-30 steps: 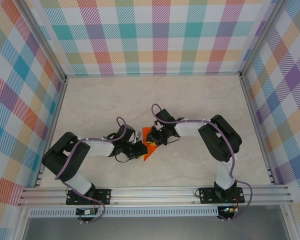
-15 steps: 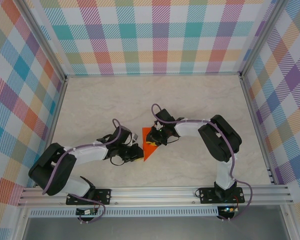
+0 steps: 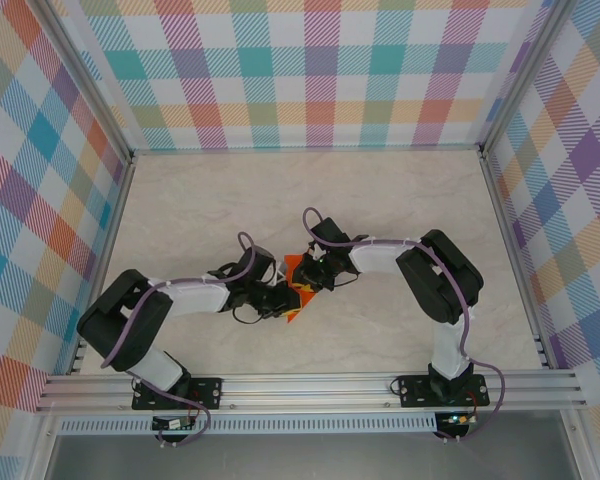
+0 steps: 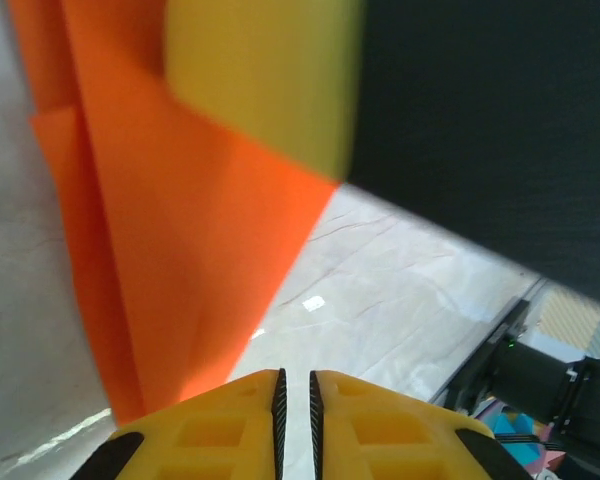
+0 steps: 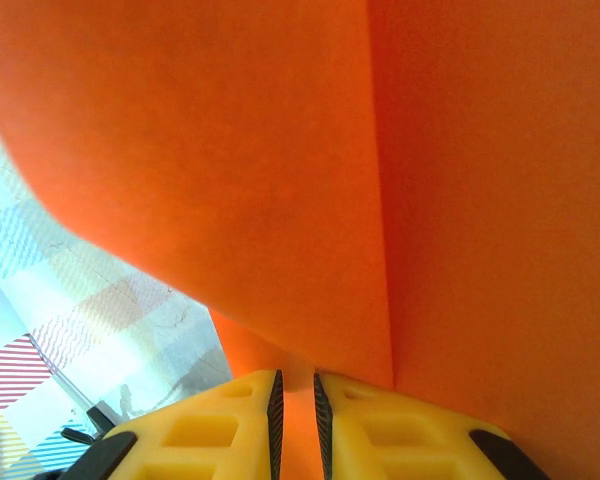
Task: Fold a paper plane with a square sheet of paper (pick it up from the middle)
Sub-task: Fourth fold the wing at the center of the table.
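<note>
The paper plane (image 3: 292,266) is a small bright orange folded sheet at the middle of the table, between the two grippers. My right gripper (image 3: 308,283) reaches it from the right and is slightly open over a fold of it; the right wrist view has orange paper (image 5: 230,150) running into the thin slit of that gripper (image 5: 295,375). My left gripper (image 3: 285,300) lies against the plane's lower left side. Its jaws (image 4: 295,375) are slightly open with bare table showing through the slit, and the orange paper (image 4: 180,250) rises just left of them. A yellow finger (image 4: 260,80) of the right gripper is above.
The pale marbled table (image 3: 400,200) is walled by plaid panels (image 3: 310,70) at the back and both sides. An aluminium rail (image 3: 310,385) carrying both arm bases runs along the near edge. Open tabletop lies behind and to the right of the grippers.
The left arm drew back to the left, briefly baring the whole orange triangle, then returned against the plane's lower left side. The right arm has held still on the paper.
</note>
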